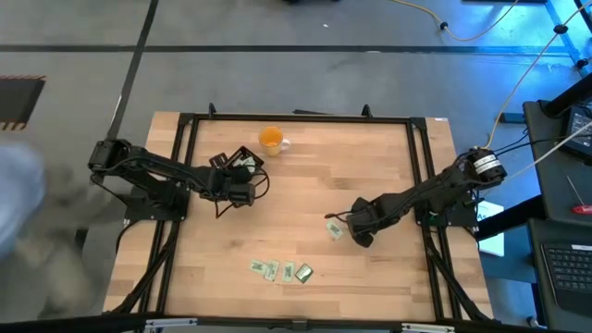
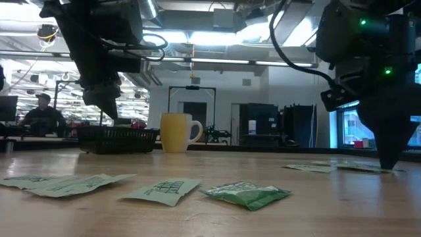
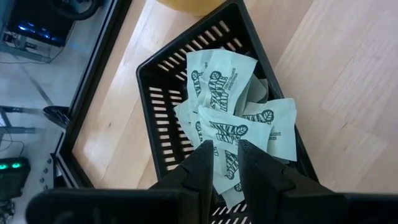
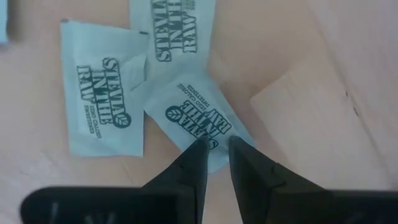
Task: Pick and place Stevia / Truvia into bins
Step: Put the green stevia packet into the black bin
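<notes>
A pick is judged to be in hand on the right side of the pale wooden bench [image 1: 370, 148]. The right end effector [image 4: 214, 149] is lowered onto a small cluster of pale green and white paper Stevia sachets [image 4: 102, 93], and its two dark fingers are seen nearly together, straddling the lower edge of the nearest sachet [image 4: 193, 118], which lies flat on the wood and overlaps its neighbours. Whether that sachet is actually pinched cannot be told; no lift is visible.

The left end effector [image 3: 225, 155] is held over the small shallow black slotted tray [image 3: 163, 93], which sits near the orange cup with a white handle [image 1: 271, 140] at the far side of the bench. Several sachets are already piled inside the tray. The left fingers are set close together with a narrow gap, in which only the printed paper of the pile below is seen; whether anything is gripped cannot be told.

A further row of loose sachets [image 1: 280, 271] is left near the front edge.

For the next move, a firm closure on the single sachet would be called for, then a clean lift so the overlapping neighbours are not dragged along, and a carry across to the tray.
</notes>
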Controlling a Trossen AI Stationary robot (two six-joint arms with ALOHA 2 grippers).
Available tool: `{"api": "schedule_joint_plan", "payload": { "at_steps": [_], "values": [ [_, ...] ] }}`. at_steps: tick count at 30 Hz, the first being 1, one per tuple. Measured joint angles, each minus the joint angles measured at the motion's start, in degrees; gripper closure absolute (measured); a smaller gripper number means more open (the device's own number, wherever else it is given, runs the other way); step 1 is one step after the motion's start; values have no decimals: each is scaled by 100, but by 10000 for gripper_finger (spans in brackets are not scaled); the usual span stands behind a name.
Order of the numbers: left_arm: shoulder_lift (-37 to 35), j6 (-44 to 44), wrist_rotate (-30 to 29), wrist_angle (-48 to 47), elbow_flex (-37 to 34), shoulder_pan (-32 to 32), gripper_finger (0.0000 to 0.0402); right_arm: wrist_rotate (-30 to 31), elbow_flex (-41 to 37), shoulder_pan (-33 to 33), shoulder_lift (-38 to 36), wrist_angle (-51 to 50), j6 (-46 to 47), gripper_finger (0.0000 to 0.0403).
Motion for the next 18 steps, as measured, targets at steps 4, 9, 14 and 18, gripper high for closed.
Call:
{"api": "schedule_joint_plan", "payload": {
  "at_steps": [4,9,14,18],
  "values": [
    [0,0,39,7,0,0,332,-105,4,-98,2,-58,165,337],
    [0,1,44,7,0,0,332,-143,4,-144,11,-98,110,380],
    [0,280,45,30,0,-8,332,-149,-22,-144,-136,-146,-34,396],
    [0,661,45,311,0,-58,332,-232,99,-142,-400,-606,-136,400]
  ]
}}
